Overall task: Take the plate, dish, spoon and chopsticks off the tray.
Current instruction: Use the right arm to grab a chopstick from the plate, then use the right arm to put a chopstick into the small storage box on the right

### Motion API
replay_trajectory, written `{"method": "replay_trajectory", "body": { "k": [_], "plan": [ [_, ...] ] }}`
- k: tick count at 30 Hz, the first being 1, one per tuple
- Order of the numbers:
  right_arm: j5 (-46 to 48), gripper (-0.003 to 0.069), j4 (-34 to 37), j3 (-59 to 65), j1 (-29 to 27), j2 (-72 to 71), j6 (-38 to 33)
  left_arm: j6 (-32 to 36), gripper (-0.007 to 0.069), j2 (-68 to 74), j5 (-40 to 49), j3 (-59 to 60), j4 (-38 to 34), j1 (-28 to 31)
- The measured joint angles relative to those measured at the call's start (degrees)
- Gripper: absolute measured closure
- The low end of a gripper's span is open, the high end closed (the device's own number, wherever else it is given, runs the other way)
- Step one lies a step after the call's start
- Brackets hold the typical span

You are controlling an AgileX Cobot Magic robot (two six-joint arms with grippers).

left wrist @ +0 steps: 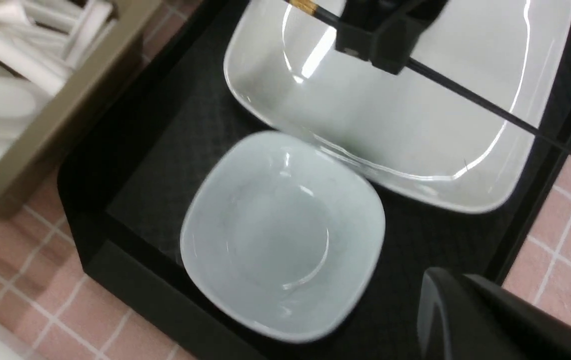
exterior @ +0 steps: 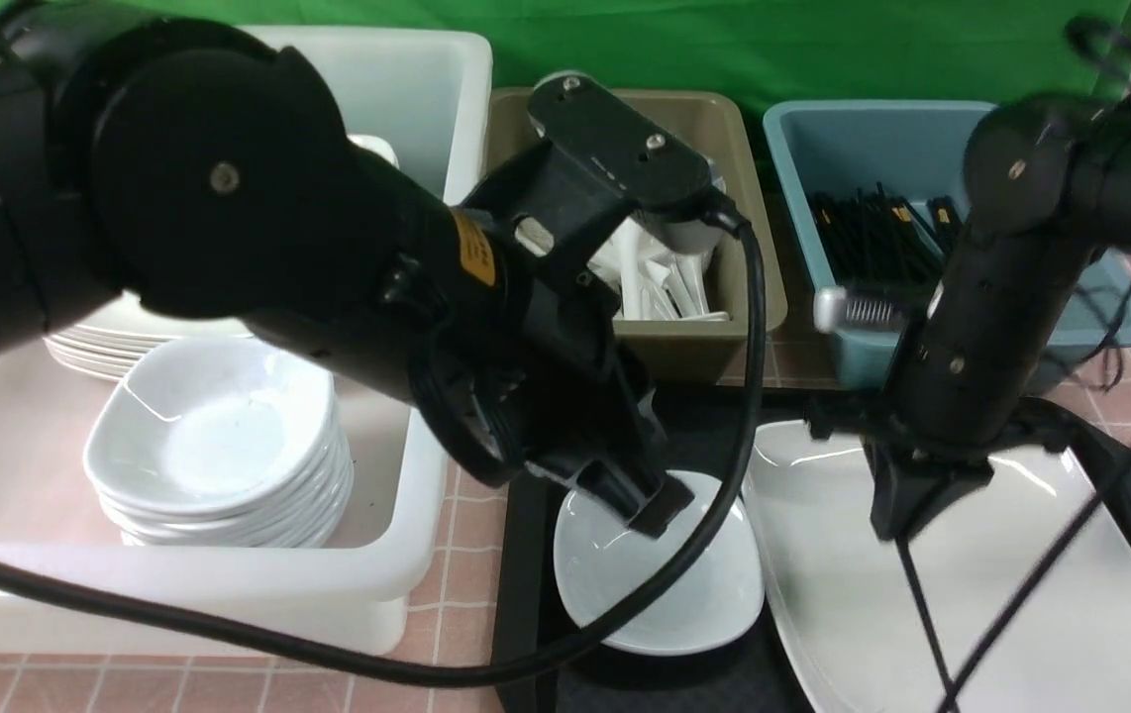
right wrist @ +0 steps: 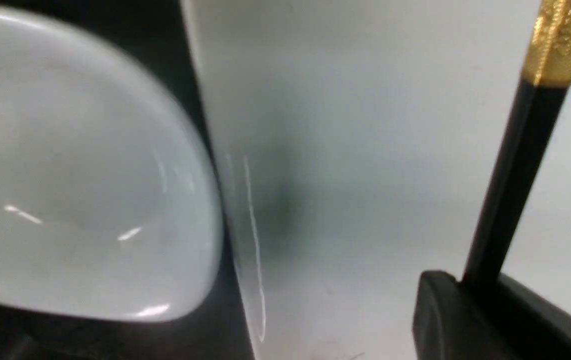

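The right gripper (exterior: 907,520) is clamped on the chopsticks (left wrist: 470,95), thin black sticks with an embossed gold band (right wrist: 558,40), held slanting above the plate (left wrist: 415,135), a wide glossy white rounded square with an upturned rim. Just beside the plate, the smaller, deeper dish (left wrist: 280,240), smooth and faintly grey-blue, sits on the tray (left wrist: 165,150), whose black plastic has a fine criss-cross texture. The left gripper (exterior: 640,500) hangs over the dish; its jaws are shut on nothing
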Motion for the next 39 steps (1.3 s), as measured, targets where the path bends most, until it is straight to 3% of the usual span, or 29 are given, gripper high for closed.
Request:
{"method": "replay_trajectory", "body": {
  "k": [5,11,19,22,26,29,30,31,33,35,37,38,39],
  "plan": [
    [-4.3,0.0569,0.0,-1.7,-0.9,-6.5,-1.3,0.0,0.0627,0.7,-12.8,0.1,0.0,0.0],
    [-24.6,0.0569,0.1,-9.4,-8.3,-6.8,-1.8,-1.5,0.0627,5.4,-34.0,0.1,-0.2,0.0],
    [-41.8,0.0569,0.0,-14.3,-13.9,3.8,-1.7,-1.5,0.0627,11.9,-36.2,0.1,-0.2,0.0],
    [-44.8,0.0564,0.0,-14.5,-14.4,6.8,-1.7,-1.5,0.0627,12.3,-36.2,0.1,-0.2,0.0],
    [-44.3,0.0503,0.0,-14.6,-14.4,8.7,-1.7,-1.5,0.0627,12.3,-35.9,0.1,-0.2,0.0],
    [-39.7,0.0313,0.1,-14.8,-14.4,8.7,-2.1,-1.5,0.0627,12.2,-30.6,0.1,-1.1,0.0],
    [-39.7,0.0302,0.1,-14.8,-14.4,8.7,-2.1,-1.6,0.0627,12.2,-30.6,0.1,-1.1,0.0],
    [-35.4,0.0228,0.1,-15.1,-14.4,7.8,-3.5,-2.8,0.0627,12.2,-24.5,-0.1,-1.1,0.0],
    [-29.8,0.0197,0.0,-15.8,-14.4,6.2,-5.0,-5.3,0.0627,12.3,-16.6,-0.7,-1.1,0.0],
    [-22.8,0.0219,0.0,-17.1,-14.5,3.2,-8.8,-6.9,0.0627,12.9,-7.2,-2.0,-0.8,0.0],
    [-15.8,0.0316,-0.1,-18.1,-14.5,-1.0,-13.5,-7.5,0.0627,13.9,1.6,-4.1,-0.1,0.0],
    [-15.1,0.0329,-0.1,-18.1,-14.5,-1.0,-13.9,-7.6,0.0627,14.0,2.4,-4.4,0.0,0.0],
    [-9.8,0.0454,0.1,-18.2,-14.5,-5.5,-16.5,-7.7,0.0627,15.5,9.1,-7.6,0.5,0.1]
  ]
}}
